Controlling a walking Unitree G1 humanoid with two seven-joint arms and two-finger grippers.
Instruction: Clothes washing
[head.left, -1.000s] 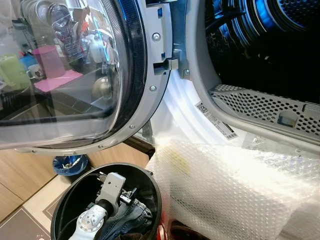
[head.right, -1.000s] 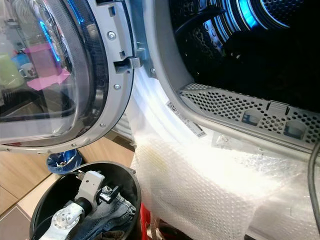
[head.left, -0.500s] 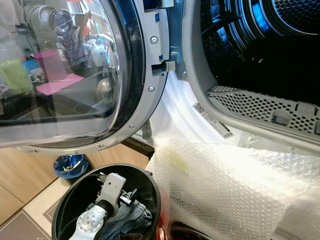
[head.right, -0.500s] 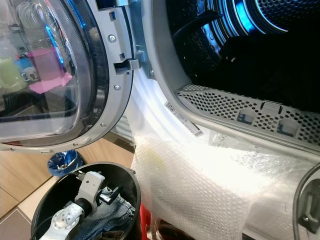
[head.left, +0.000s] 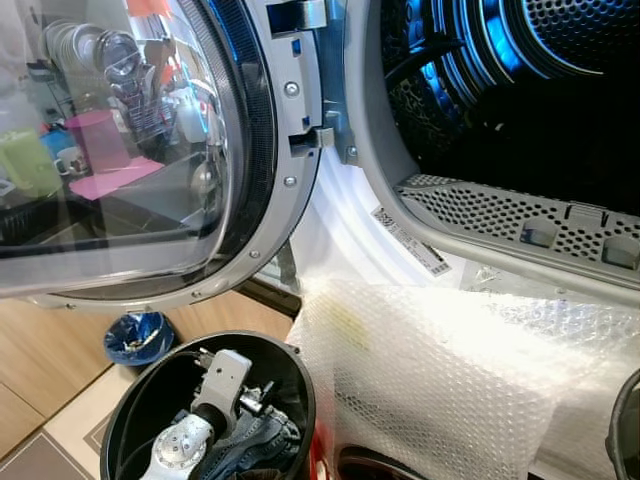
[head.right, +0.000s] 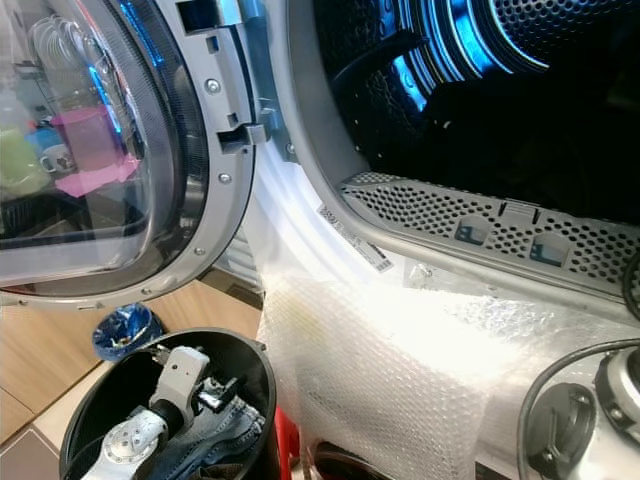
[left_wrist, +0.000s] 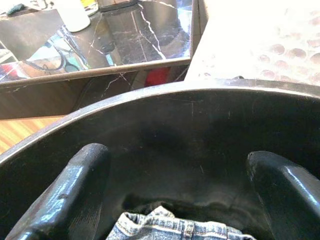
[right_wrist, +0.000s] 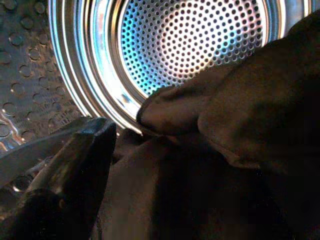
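The washing machine (head.left: 380, 215) stands with its glass door (head.left: 130, 150) swung wide, a dark garment (right_wrist: 240, 150) lying in its drum (right_wrist: 200, 50). The right gripper (right_wrist: 150, 165) is inside there against that cloth; whether it pinches, I cannot tell. The left gripper (left_wrist: 175, 190), fingers (left_wrist: 70, 190) spread, reaches into the black bucket (head.left: 290, 375) above the jeans (left_wrist: 170, 227) at its bottom.

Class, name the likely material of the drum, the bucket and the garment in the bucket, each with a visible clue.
Drum: polished metal, probably steel; perforated and reflective.
Bucket: matte black, likely plastic; smooth moulded rim.
Garment: blue denim; stitched seams.
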